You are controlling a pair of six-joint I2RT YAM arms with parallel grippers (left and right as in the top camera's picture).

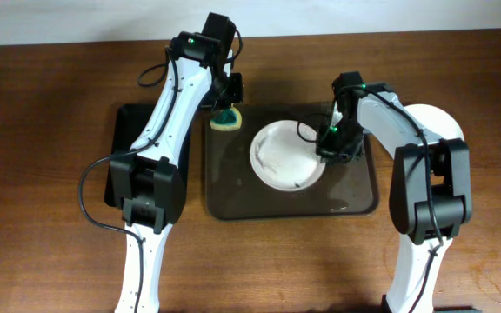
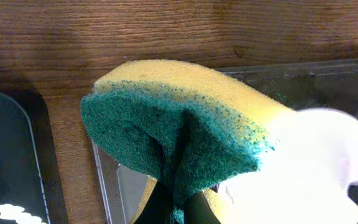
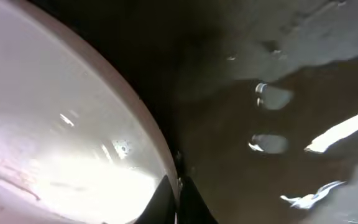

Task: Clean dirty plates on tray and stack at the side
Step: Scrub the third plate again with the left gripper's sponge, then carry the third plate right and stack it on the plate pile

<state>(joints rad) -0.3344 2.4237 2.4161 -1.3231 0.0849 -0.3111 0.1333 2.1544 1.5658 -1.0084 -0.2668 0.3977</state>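
Observation:
A white dirty plate (image 1: pixel 283 155) lies on the dark tray (image 1: pixel 233 196) in the middle. My right gripper (image 1: pixel 327 149) is shut on the plate's right rim; the right wrist view shows the rim (image 3: pixel 148 124) pinched between the fingers (image 3: pixel 178 199). My left gripper (image 1: pixel 226 109) is shut on a yellow and green sponge (image 1: pixel 228 119) over the tray's far left corner, just left of the plate. In the left wrist view the sponge (image 2: pixel 179 124) fills the middle, green side up, with the plate (image 2: pixel 309 162) at the right.
A clean white plate (image 1: pixel 437 122) lies on the table right of the tray, partly under the right arm. A second dark tray (image 1: pixel 129 139) lies on the left, under the left arm. The tray shows wet patches (image 3: pixel 272 96).

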